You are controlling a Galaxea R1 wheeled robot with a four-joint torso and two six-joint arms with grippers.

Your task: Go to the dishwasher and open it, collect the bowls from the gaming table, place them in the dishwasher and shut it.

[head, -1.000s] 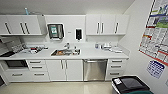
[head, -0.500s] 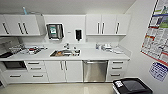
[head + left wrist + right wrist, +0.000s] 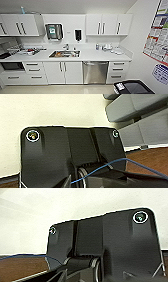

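Ahead of me runs a white kitchenette: a pale worktop (image 3: 100,56) with a steel sink (image 3: 64,53) set into it, white base cabinets (image 3: 62,72) below and white wall cabinets (image 3: 107,24) above. A towel dispenser (image 3: 53,31) hangs on the back wall. Posters (image 3: 158,37) cover the side wall beside me. The floor (image 3: 62,89) is a light cream.

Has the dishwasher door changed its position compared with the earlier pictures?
No. The dishwasher is shut as before, its steel front level with the white cabinet doors beside it. Only the camera's framing shifted slightly.
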